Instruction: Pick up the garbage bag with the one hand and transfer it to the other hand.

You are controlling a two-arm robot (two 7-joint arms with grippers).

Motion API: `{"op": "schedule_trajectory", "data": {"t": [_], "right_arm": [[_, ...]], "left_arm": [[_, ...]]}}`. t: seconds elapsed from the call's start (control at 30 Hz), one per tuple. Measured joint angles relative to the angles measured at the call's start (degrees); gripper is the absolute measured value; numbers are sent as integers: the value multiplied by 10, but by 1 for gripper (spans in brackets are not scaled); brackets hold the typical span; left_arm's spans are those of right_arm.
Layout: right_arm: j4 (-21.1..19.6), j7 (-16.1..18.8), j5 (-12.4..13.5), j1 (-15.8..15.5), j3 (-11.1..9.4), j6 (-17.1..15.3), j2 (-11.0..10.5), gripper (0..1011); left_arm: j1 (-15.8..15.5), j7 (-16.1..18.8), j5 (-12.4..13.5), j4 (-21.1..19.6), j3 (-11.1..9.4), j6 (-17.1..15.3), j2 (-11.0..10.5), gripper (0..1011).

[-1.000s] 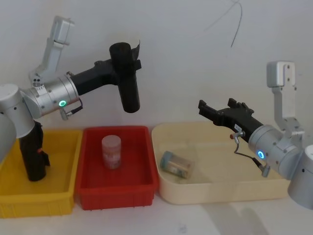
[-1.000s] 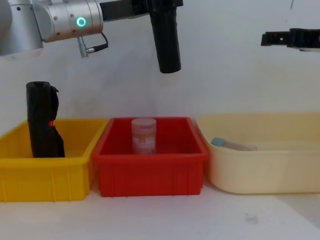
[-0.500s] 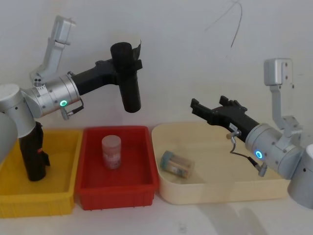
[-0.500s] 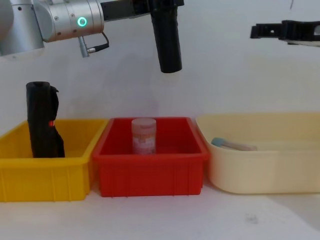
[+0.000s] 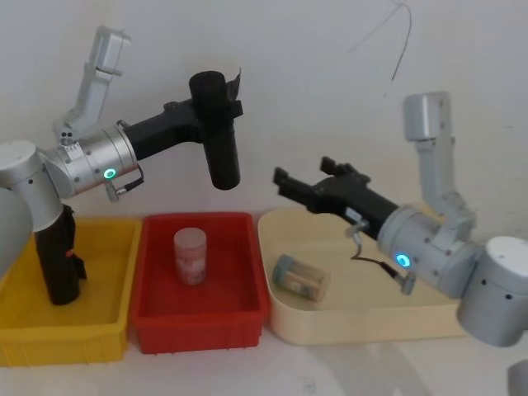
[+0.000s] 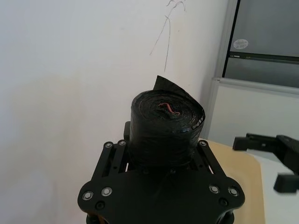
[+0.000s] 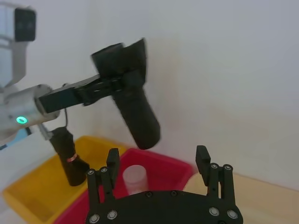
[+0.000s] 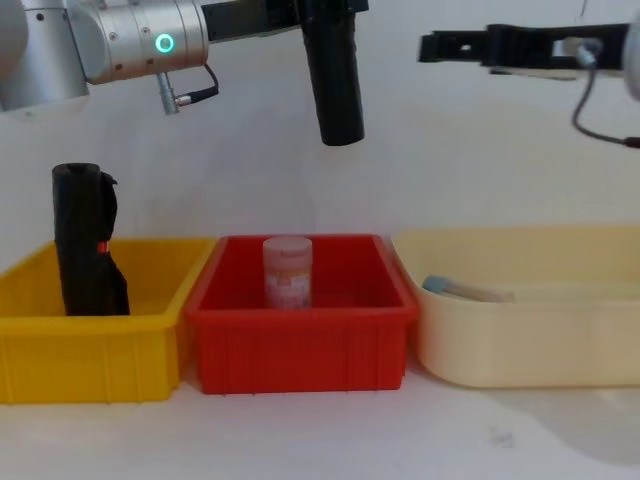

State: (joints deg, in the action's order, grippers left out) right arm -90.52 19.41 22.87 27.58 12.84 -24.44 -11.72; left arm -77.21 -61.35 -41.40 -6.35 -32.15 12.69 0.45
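Observation:
The garbage bag [image 5: 221, 140] is a smooth black roll hanging upright in the air above the red bin, also seen in the chest view [image 8: 336, 80]. My left gripper [image 5: 216, 107], on the arm with the green ring, is shut on its upper part. From the left wrist view the roll's end [image 6: 163, 128] stands between the fingers. My right gripper [image 5: 304, 172], on the arm with the blue ring, is open and empty. It is level with the roll's lower half, a short gap to its right, and points at it. In the right wrist view the bag [image 7: 138, 112] hangs beyond the open fingers [image 7: 112, 158].
A yellow bin [image 5: 107, 338] at the left holds another black roll [image 5: 56, 260] with a red mark. The red bin [image 5: 206, 326] in the middle holds an upright jar [image 5: 190, 254]. A cream tub [image 5: 363, 330] under the right arm holds a jar [image 5: 299, 278] lying down.
My right gripper has swung left across the cream tub toward the held bag, still open. The left arm and the bag have barely moved.

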Motion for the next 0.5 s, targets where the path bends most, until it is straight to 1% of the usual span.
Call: {"op": "schedule_trajectory", "data": {"t": [0.03,0.1,0.13,0.23,0.27,0.33,0.37,0.5], "right_arm": [[6,2,-5,4,8,7,2,1000],[12,4,-10,8,16,15,4,1000],[20,4,-17,13,25,24,7,1000],[32,2,-27,20,38,35,11,1000],[39,-2,-34,24,45,43,14,1000],[47,-6,-42,28,52,50,17,1000],[56,-13,-51,32,58,58,21,1000],[77,-30,-70,42,72,74,30,1000]], "left_arm": [[0,0,0,0,0,0,0,476],[0,0,0,0,0,0,0,476],[0,0,0,1,0,0,0,476],[0,0,0,1,0,0,0,476],[0,0,0,1,0,1,0,476],[-1,-1,-1,1,0,1,0,476],[-1,-1,-1,1,0,1,0,476],[-1,-1,-1,1,0,1,1,476]]}}
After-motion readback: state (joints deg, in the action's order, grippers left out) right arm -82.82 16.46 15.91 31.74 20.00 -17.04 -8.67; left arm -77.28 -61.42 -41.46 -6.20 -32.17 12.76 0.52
